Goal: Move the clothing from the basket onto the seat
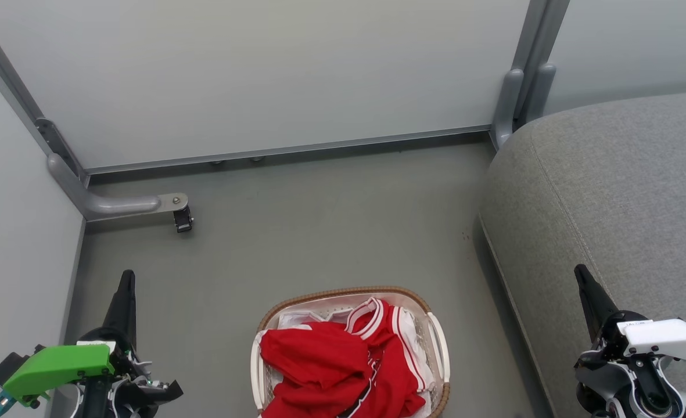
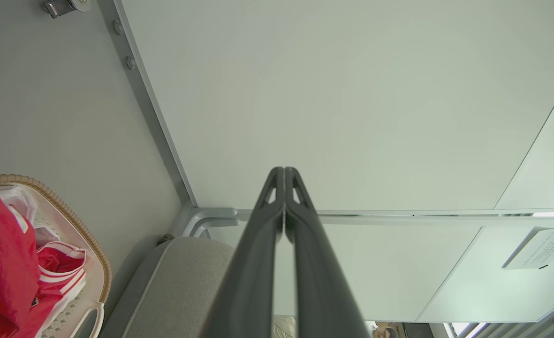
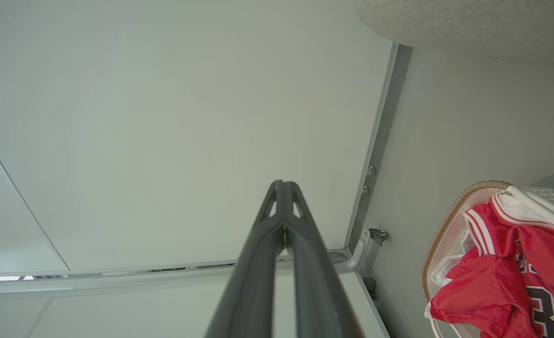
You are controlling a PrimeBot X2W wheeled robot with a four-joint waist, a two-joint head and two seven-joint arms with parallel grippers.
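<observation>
Judging from how things lay, the step in hand was the first reach, with nothing lifted yet. The clothing lay heaped inside the basket, and none of it was on the seat, which rose just right of the basket. The left gripper stood well to the left of the basket and the right gripper well to its right, each with its two dark fingers pressed together and holding nothing. The next move probably called for one gripper to spread its fingers, drop over the basket and pinch a fold of red fabric. Counted, there were one basket, one seat, two grippers and seemingly two red garments: a plain one with white edging and a jersey bearing numerals.
</observation>
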